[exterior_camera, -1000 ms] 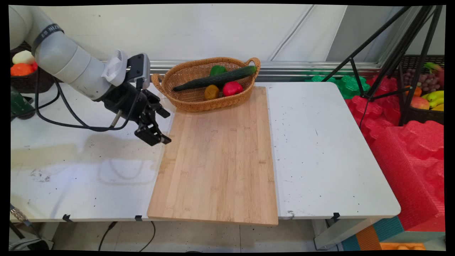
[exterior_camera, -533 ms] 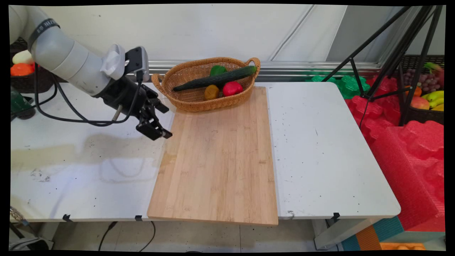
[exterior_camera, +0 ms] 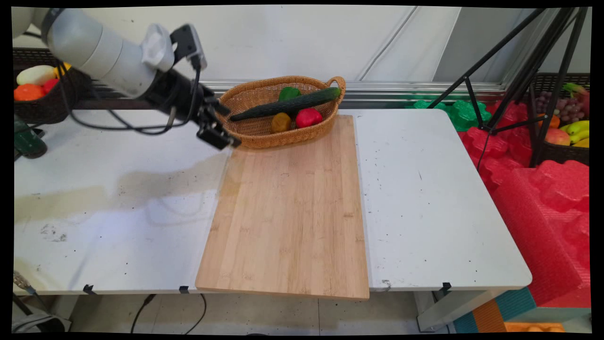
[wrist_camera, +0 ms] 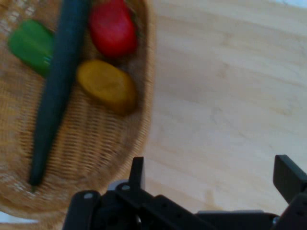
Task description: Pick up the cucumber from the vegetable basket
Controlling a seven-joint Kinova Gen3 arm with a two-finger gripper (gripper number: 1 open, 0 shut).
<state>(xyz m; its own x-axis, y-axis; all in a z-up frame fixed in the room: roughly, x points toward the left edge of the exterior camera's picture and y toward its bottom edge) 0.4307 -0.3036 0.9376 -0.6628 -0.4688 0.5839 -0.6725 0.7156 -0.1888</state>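
The two black fingers point(wrist_camera: 138, 173) are seen spread wide apart in the hand view, with nothing between them — only bare wood lies beyond the gap. The gripper point(exterior_camera: 218, 138) is held above the table point(exterior_camera: 424, 189), just beside the left end of the wicker basket point(exterior_camera: 245, 134) and over the far left corner of the bamboo cutting board point(exterior_camera: 288, 212). It is tilted down and toward the basket, so that the hand camera takes in both the basket's contents and the board. Inside the basket a long cucumber point(exterior_camera: 288, 104) is laid slantwise, too long to lie flat, its right tip resting on the rim. A green pepper point(exterior_camera: 289, 92) is tucked behind it; a yellow-brown fruit point(exterior_camera: 281, 122) and a red fruit point(exterior_camera: 308, 117) sit in front, just beside each other. The board lies flat, its far edge touching the basket.
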